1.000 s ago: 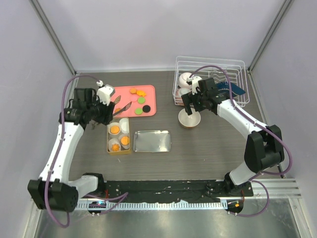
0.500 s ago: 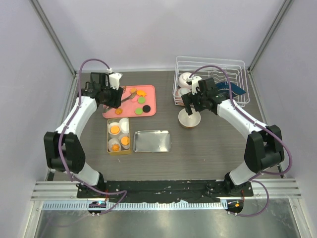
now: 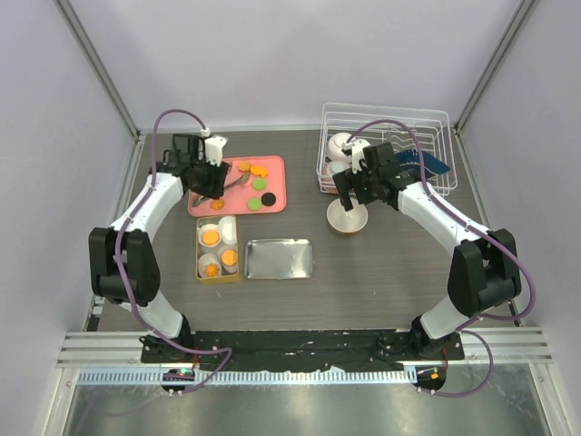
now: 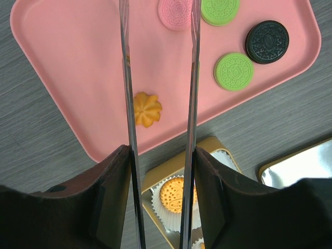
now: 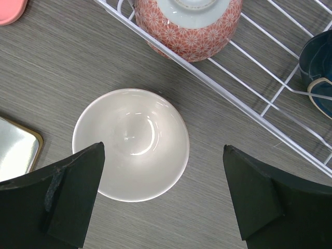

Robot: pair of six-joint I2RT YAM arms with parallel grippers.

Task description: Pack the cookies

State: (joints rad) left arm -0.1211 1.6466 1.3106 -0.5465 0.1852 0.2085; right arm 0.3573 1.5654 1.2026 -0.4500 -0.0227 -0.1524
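Note:
Cookies lie on a pink tray (image 3: 278, 163); it also shows in the left wrist view (image 4: 67, 46). There I see an orange flower cookie (image 4: 147, 109), a pink one (image 4: 176, 13), two green ones (image 4: 234, 71) and a black one (image 4: 267, 41). More orange cookies (image 3: 252, 168) lie at the tray's back. My left gripper (image 3: 211, 177) (image 4: 160, 153) is shut on metal tongs (image 4: 126, 78). The tong arms stand apart and empty over the tray, with the flower cookie between them. A gold box (image 3: 218, 250) holds orange cookies (image 4: 176, 193) in white paper cups. My right gripper (image 3: 363, 186) (image 5: 163, 155) is open and empty.
A shiny tin lid (image 3: 280, 259) lies right of the gold box. A white bowl (image 5: 130, 144) stands on the table under my right gripper. A white wire rack (image 3: 386, 150) at the back right holds a red patterned bowl (image 5: 189, 26) and a blue dish (image 5: 319, 57).
My left arm has swung from beside the gold box back and to the right, over the pink tray. The right arm has not moved.

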